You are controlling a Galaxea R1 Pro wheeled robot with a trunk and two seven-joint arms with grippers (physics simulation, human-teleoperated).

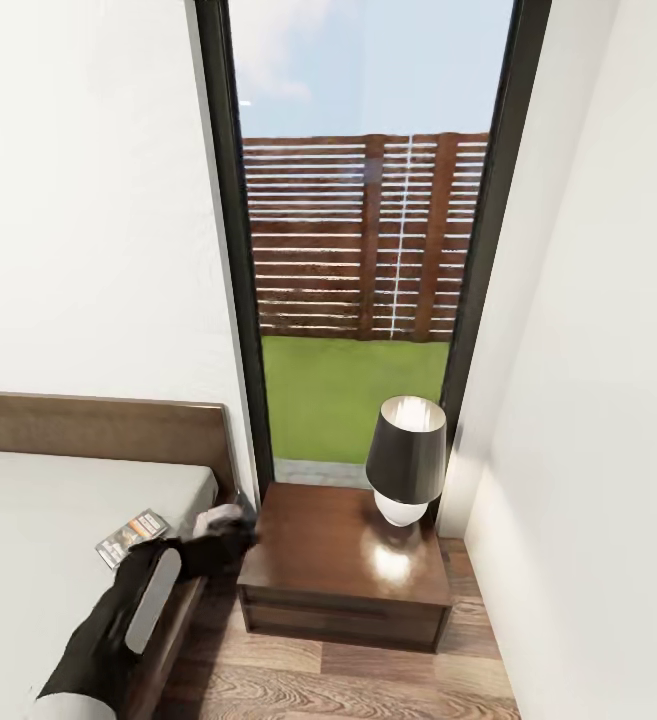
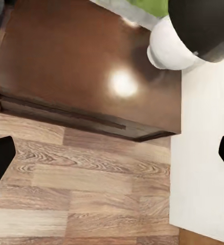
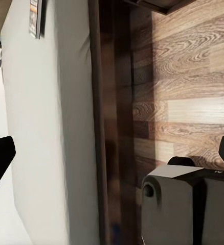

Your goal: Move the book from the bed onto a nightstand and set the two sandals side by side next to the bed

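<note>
The book [image 1: 132, 537] lies at the bed's [image 1: 28, 560] corner nearest the nightstand [image 1: 338, 560]. Both tools show wide-spread fingers, holding nothing; the left tool [image 1: 230, 530] hovers over the floor in front of the nightstand.

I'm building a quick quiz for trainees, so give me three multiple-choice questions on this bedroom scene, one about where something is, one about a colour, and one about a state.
1. Where does the book lie?
A. on the nightstand
B. on the bed
C. on the floor

2. What colour is the lamp's shade?
A. dark
B. red
C. yellow

3. How do the left gripper's fingers stand?
A. clamped on the book
B. shut empty
C. apart, holding nothing

Answers:
1 B, it rests on the bed mattress near the edge.
2 A, the lamp on the nightstand has a dark shade.
3 C, the left gripper fingertips sit wide apart over floor.
</note>
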